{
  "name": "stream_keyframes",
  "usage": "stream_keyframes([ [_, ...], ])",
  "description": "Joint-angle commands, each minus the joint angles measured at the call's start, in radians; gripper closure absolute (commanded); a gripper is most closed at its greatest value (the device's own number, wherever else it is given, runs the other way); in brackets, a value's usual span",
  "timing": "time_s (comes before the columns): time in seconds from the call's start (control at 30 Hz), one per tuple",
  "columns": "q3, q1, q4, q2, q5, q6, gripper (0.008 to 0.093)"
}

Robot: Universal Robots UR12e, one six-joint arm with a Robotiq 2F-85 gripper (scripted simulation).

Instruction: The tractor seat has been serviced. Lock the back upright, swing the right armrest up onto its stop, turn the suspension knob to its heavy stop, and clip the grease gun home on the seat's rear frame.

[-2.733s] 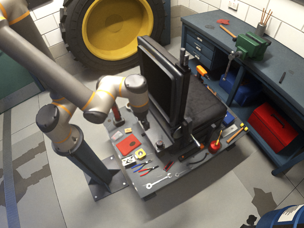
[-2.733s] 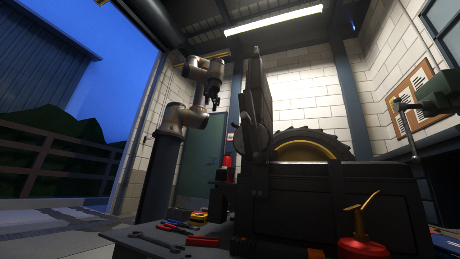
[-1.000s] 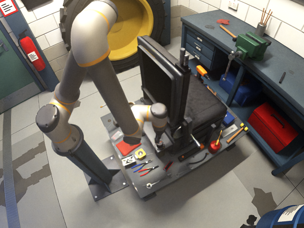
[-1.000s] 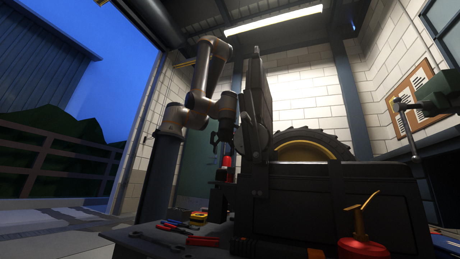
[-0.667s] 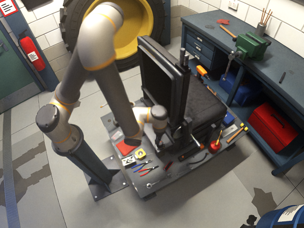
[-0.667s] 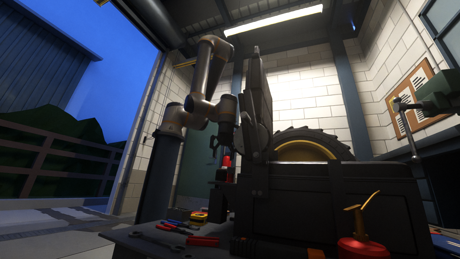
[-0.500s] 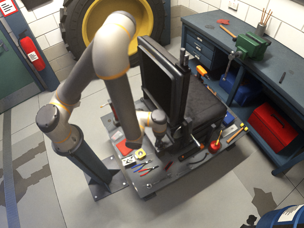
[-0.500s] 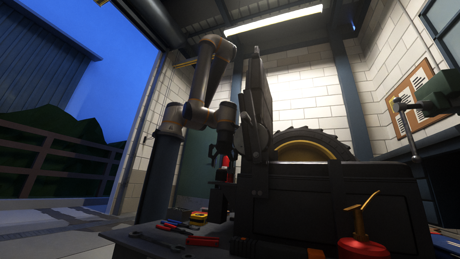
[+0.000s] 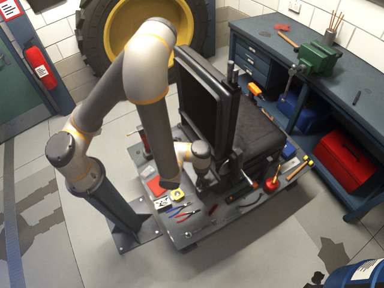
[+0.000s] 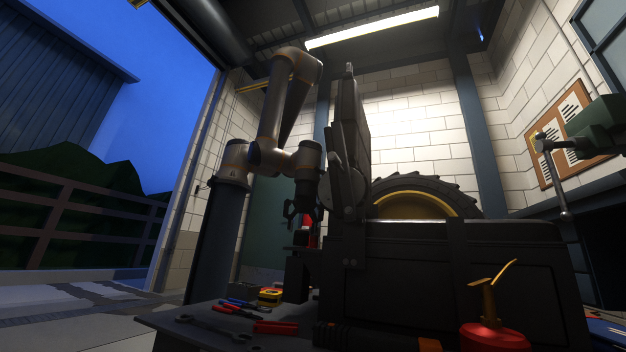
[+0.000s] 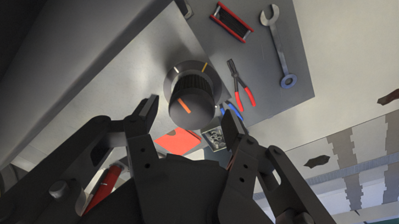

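The black suspension knob (image 11: 191,104) sits right below my gripper (image 11: 189,115), on a ledge at the rear corner of the tractor seat (image 9: 248,130). The gripper (image 10: 303,217) is open and holds nothing, pointing straight down over the knob (image 10: 302,237). The knob has a ribbed rim and an orange pointer line, and its round base plate carries a white and a yellow tick. The seat back (image 9: 201,96) stands upright, and the right armrest (image 9: 231,102) points up alongside it. The red grease gun (image 9: 145,139) stands on the plate behind the seat.
The seat frame and its round recliner disc (image 10: 342,189) rise close beside the gripper. On the base plate lie a red pad (image 11: 178,140), a tray of nuts (image 11: 215,138), pliers (image 11: 241,85), a wrench (image 11: 279,44) and a tape measure (image 9: 177,194). A red oil can (image 9: 271,183) stands near the front.
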Motion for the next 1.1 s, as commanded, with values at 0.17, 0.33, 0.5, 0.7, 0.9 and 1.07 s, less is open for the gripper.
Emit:
stream_keyframes([
  [0.17,-0.004,0.0,-0.01,0.013,0.0,0.0,0.0234],
  [0.33,-0.008,0.0,-0.021,0.028,0.0,0.0,0.0234],
  [0.5,-0.012,0.0,-0.03,0.042,0.0,0.0,0.0234],
  [0.7,-0.016,0.0,-0.039,0.054,0.0,0.0,0.0234],
  [0.9,-0.017,0.0,-0.042,0.059,0.0,0.0,0.0234],
  [1.07,-0.017,0.0,-0.043,0.06,0.0,0.0,0.0234],
])
